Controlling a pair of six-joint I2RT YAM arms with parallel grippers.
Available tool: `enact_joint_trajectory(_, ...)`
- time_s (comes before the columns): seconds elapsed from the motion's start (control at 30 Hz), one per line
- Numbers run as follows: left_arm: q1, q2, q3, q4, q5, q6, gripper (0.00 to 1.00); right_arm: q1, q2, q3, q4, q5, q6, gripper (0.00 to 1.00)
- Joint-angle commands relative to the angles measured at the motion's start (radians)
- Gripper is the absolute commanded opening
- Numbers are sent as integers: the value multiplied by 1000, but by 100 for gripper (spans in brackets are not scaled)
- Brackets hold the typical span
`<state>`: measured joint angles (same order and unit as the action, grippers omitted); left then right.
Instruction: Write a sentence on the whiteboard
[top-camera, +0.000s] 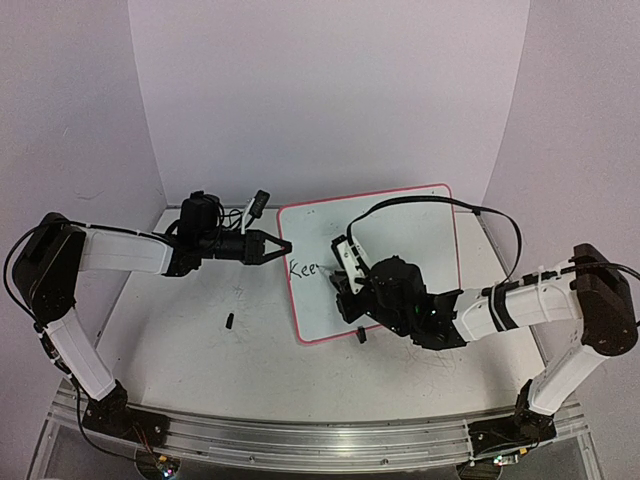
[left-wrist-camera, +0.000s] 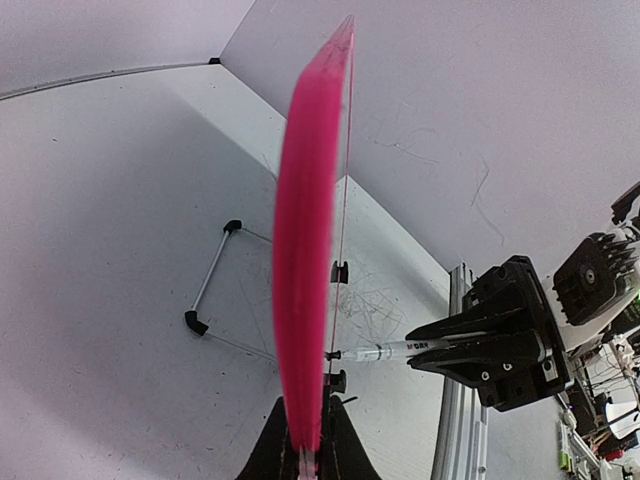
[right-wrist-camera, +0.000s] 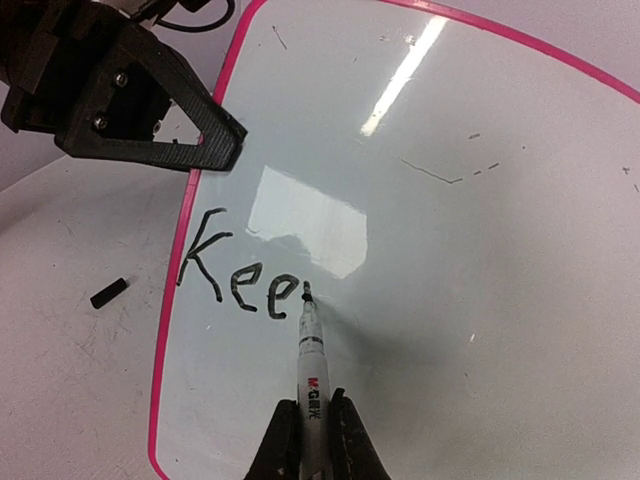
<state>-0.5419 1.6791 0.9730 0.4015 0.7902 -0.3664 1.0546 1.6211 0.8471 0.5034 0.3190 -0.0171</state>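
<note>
thin black marker lettering (right-wrist-camera: 245, 293), "kee" only, near left rim of flat white pink-rimmed whiteboard (right-wrist-camera: 450, 250) on scuffed grey surface (top-camera: 200, 340) | right hand (right-wrist-camera: 310, 420) clenched on white marker pen (right-wrist-camera: 310, 370), tip touching board | left hand (left-wrist-camera: 304, 445) clamps rim | next: even pressure, level baseline, rightward

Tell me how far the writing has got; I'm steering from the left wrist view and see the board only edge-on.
Observer: The sentence reads only "Kee", close to the left edge of the whiteboard.
Operator: Where is the pen tip?
Observer: The marker tip meets the board just right of the last e, and the right gripper is shut on the marker.
Operator: And my own grip, relative to the letters?
Observer: The left gripper clamps the pink left rim just beyond the K, on its far side.
</note>
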Motion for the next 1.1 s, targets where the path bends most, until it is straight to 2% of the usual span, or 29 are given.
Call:
enact_joint_trajectory(0.0,0,-33,6,46,9,23,8,-5,-10,-6,-52,10,43,0)
enact_joint_trajectory(0.7,0,-34,8,46,10,21,8,29,-45,-67,-91,0,104,0)
enact_joint_trajectory(1.07,0,-33,8,46,9,23,8,15,-101,-4,-24,-43,65,0)
